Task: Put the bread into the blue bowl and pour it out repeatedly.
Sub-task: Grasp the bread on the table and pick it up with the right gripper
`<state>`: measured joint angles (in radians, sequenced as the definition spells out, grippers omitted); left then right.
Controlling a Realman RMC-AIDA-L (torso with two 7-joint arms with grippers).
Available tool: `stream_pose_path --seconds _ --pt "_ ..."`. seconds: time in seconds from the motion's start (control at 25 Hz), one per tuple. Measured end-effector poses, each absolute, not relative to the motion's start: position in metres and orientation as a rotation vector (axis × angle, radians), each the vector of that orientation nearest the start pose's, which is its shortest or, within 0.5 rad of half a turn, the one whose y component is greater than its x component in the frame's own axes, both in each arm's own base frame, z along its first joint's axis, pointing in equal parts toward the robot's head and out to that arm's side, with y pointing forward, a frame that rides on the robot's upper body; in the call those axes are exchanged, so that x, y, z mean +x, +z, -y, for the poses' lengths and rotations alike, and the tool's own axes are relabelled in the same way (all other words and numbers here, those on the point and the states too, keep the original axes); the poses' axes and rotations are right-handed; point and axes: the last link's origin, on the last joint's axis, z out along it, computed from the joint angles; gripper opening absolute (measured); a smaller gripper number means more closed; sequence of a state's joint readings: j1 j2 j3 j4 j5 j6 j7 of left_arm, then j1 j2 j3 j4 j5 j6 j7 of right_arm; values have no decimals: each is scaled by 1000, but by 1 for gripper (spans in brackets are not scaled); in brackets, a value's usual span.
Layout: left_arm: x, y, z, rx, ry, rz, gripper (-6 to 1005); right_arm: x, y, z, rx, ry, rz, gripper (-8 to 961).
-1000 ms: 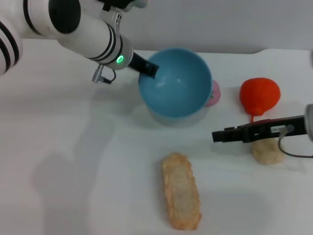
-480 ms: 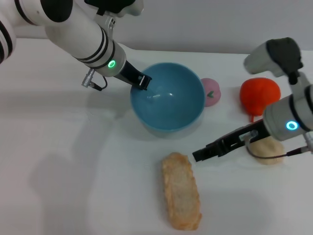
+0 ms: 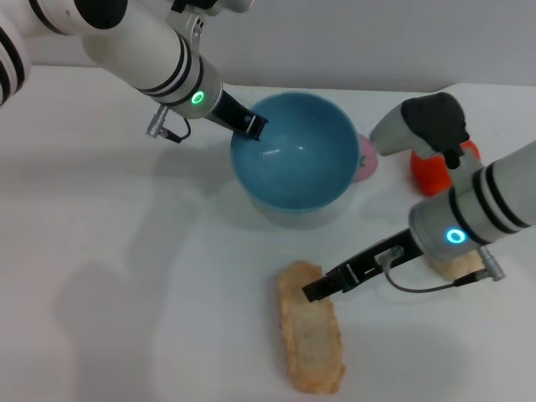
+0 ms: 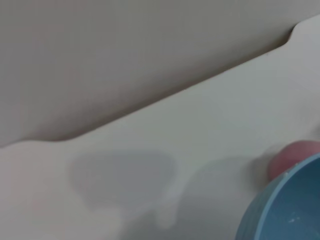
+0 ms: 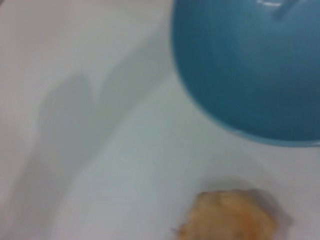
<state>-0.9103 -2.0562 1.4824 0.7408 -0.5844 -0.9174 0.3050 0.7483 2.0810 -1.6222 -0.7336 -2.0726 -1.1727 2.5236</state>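
The bread (image 3: 310,328), a long tan loaf with orange edges, lies flat on the white table near the front. My right gripper (image 3: 315,289) hovers at the loaf's far end, just over or touching it. The right wrist view shows that end of the bread (image 5: 230,217) and the blue bowl (image 5: 250,65) beyond it. The empty blue bowl (image 3: 293,159) is tilted with its opening toward me, a shadow beneath it. My left gripper (image 3: 251,126) is shut on its far-left rim. A slice of the bowl (image 4: 285,210) shows in the left wrist view.
A pink object (image 3: 366,157) sits just right of the bowl and also appears as a pink object (image 4: 292,155) in the left wrist view. A red object (image 3: 435,172) and a small beige bun (image 3: 456,264) lie at the right, partly hidden by my right arm.
My right arm has swung left and forward, from beside the bun to the bread's far end. The left gripper has kept hold of the bowl, shifting it only slightly.
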Motion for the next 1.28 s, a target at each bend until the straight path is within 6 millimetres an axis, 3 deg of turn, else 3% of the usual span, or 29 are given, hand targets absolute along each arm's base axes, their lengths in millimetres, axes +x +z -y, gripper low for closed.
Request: stream_pose_path --seconds 0.52,0.8,1.04,1.28 --pt "-166 -57 -445 -2297 210 1031 -1 185 -144 -334 -2796 -310 -1225 545" --pt "-164 -58 -445 -2301 205 1026 -1 188 -152 -333 -2789 -329 -1151 546" --pt "-164 -58 -445 -2303 208 1024 -1 191 -152 -332 -2785 -323 -1132 475" --pt "-164 -58 -444 -2304 214 1025 0 188 -149 -325 -2860 -303 -1045 282"
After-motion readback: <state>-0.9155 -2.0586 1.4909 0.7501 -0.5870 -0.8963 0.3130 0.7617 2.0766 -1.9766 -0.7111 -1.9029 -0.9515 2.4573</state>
